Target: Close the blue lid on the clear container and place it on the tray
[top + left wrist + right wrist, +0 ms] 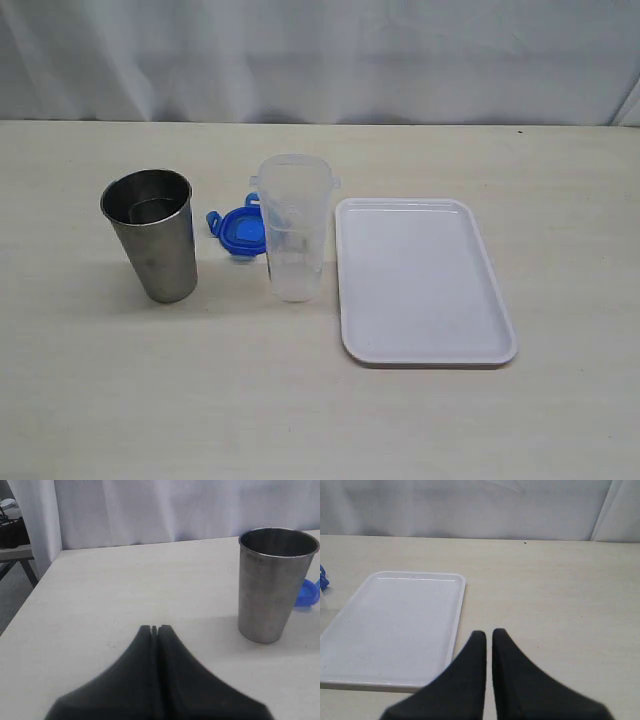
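Observation:
The clear container (292, 228) stands upright and uncovered at the table's middle. Behind it and to its left the blue lid (237, 227) lies flat on the table, partly hidden by the container; an edge of the blue lid (307, 593) shows past the steel cup in the left wrist view. The white tray (420, 282) lies bare just right of the container, and the tray (395, 625) takes up the left part of the right wrist view. Neither arm shows in the exterior view. My left gripper (154, 628) is shut and holds nothing. My right gripper (489, 633) is shut too, beside the tray's edge.
A grey stainless-steel cup (152, 234) stands upright left of the lid; the steel cup (272, 582) is close to my left gripper. A white curtain (320, 60) hangs behind the table. The table's edge (30, 587) drops off in the left wrist view.

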Action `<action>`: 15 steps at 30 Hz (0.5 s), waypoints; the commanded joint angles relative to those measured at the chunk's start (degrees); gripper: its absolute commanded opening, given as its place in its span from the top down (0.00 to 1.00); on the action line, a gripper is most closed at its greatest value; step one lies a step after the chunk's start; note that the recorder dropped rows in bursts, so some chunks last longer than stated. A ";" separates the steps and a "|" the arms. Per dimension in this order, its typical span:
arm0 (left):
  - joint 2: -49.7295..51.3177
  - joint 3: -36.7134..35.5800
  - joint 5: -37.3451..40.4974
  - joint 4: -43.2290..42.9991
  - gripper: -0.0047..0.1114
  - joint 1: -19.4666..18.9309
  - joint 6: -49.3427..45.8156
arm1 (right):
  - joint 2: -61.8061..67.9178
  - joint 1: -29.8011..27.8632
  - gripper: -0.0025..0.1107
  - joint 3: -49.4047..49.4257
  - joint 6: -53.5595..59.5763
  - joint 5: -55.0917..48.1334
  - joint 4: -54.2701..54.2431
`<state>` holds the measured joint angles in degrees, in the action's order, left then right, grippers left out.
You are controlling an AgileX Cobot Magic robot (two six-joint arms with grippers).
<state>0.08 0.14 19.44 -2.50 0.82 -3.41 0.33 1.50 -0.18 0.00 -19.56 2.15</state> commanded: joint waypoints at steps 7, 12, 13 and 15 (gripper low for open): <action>-0.08 -0.14 -3.09 0.00 0.96 -0.15 -0.18 | -0.33 -0.02 0.94 0.18 0.00 -0.14 0.02; -0.08 -0.14 -7.84 0.00 0.96 -0.15 -0.18 | -0.33 -0.02 0.94 0.18 0.00 -0.14 0.02; -0.08 -0.14 -9.57 0.12 0.96 -0.15 -0.18 | -0.33 -0.02 0.94 0.18 0.00 -0.14 0.02; -0.08 -0.14 -12.76 0.12 0.96 -0.15 -0.18 | -0.33 -0.02 0.94 0.18 0.00 -0.14 0.02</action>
<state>0.08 0.14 11.60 -2.50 0.82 -3.41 0.33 1.50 -0.18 0.00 -19.56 2.15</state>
